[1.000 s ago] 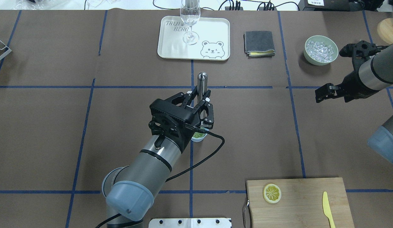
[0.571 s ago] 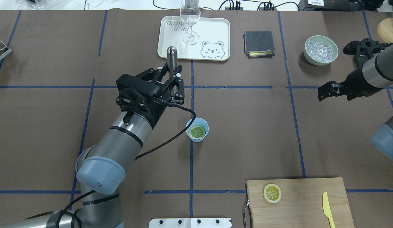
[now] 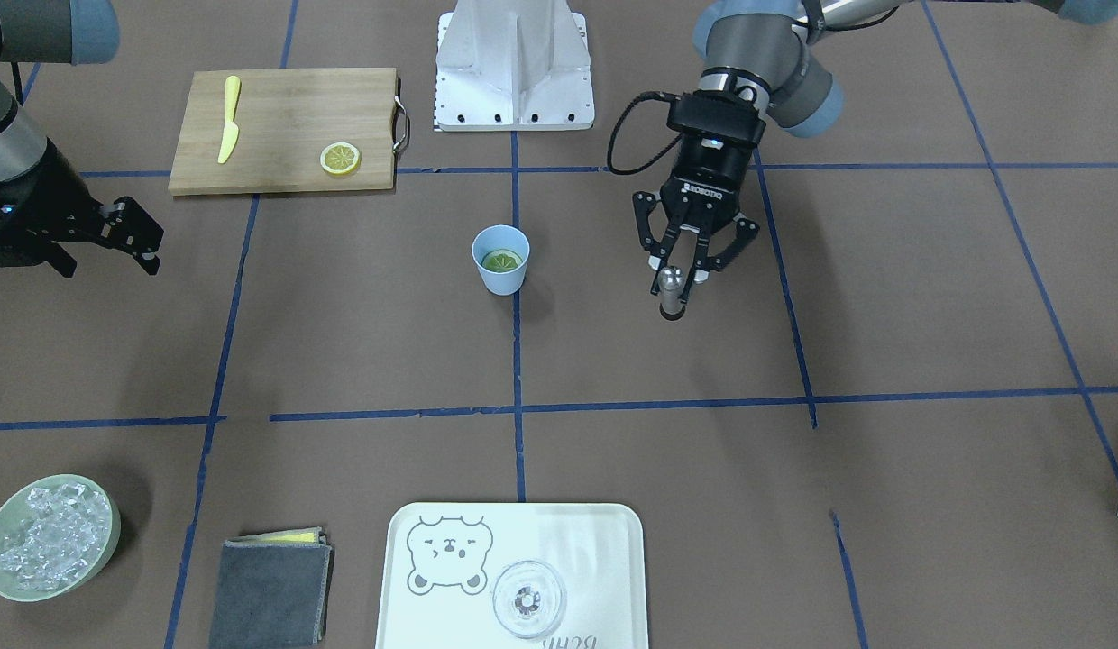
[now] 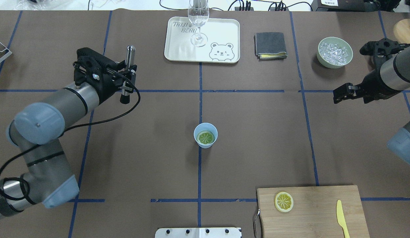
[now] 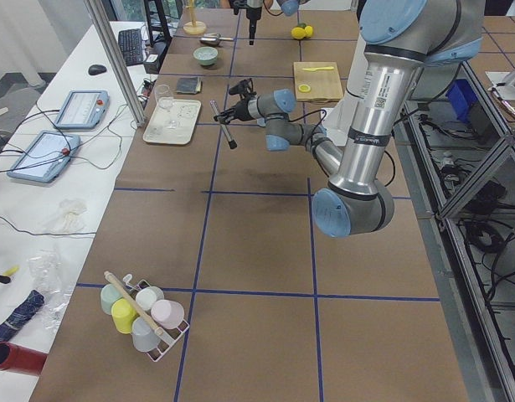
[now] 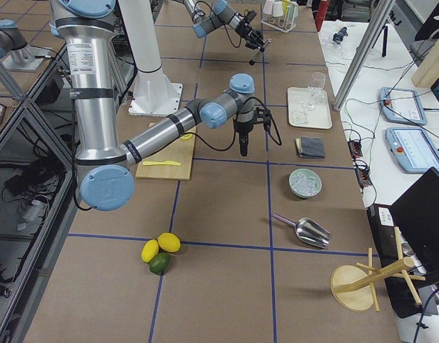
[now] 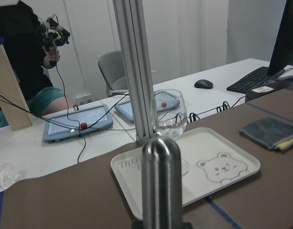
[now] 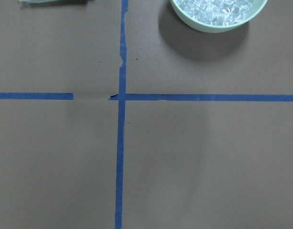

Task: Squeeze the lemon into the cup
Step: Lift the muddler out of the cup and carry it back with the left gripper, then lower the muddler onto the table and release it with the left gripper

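The light-blue cup (image 4: 205, 143) (image 3: 500, 278) stands near the table's middle with a lemon slice (image 4: 205, 137) (image 3: 502, 261) lying flat inside it. A second, alike slice (image 4: 284, 201) (image 3: 341, 159) rests on the wooden cutting board (image 4: 317, 205). My left gripper (image 4: 127, 79) (image 3: 674, 275) hangs well to the left of the cup, shut on a steel muddler (image 4: 130, 54) (image 3: 672, 293) (image 7: 160, 181) held about upright. Far right, my right gripper (image 4: 344, 92) (image 3: 135, 239) hovers open and holds nothing.
At the back stand a bear-print tray (image 4: 221, 36) with a wine glass (image 4: 199, 19), a folded grey cloth (image 4: 270, 45) and a green bowl of ice (image 4: 335, 52) (image 8: 217, 12). A yellow knife (image 4: 342, 218) lies on the board.
My left arm has swung left and back from above the cup, carrying the muddler and uncovering the cup with the slice. The right gripper has drifted slightly right.
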You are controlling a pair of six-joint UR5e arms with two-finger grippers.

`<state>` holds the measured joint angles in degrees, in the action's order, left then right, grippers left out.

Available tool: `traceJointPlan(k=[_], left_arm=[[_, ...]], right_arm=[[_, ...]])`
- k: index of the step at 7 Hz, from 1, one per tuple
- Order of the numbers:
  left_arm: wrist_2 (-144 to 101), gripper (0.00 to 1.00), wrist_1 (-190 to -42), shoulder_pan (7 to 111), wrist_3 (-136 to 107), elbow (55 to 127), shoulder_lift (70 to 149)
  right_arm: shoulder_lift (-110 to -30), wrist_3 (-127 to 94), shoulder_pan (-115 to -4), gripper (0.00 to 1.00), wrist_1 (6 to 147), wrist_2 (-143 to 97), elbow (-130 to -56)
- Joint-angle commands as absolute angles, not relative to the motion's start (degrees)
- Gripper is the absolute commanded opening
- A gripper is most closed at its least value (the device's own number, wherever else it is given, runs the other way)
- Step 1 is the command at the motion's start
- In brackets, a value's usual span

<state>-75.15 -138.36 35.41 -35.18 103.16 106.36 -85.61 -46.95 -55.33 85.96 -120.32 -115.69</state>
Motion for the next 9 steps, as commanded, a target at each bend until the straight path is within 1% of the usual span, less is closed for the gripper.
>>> traceJointPlan(k=[1, 4, 5, 6, 8, 9], left_arm=[[-95.5, 0.0, -126.6, 44.8, -34.5, 103.2, 102.7], [-113.2, 0.0, -105.6, 55.0, -33.4, 101.3, 102.8], [-116.4, 0.0, -104.2, 55.1, -34.4, 100.0, 102.3], [-118.2, 0.0, -102.1, 54.8, -41.8, 96.5, 102.4], [-122.9, 0.0, -102.0, 54.5, -44.4, 90.8, 103.1], [-122.9, 0.0, -101.7, 54.5, -44.3, 90.2, 103.1]], right_arm=[[-85.6, -46.9, -55.4, 1.0, 86.0, -120.3, -115.8], [-85.6, -46.9, -55.4, 1.0, 86.0, -120.3, -115.8], [-85.6, -46.9, -55.4, 1.0, 86.0, -120.3, -115.7], [-85.6, -46.9, -55.4, 1.0, 86.0, -120.3, -115.6], [-85.7, -46.9, -55.4, 1.0, 86.0, -120.3, -115.7], [-85.7, -46.9, -55.4, 1.0, 86.0, -120.3, -115.8]])
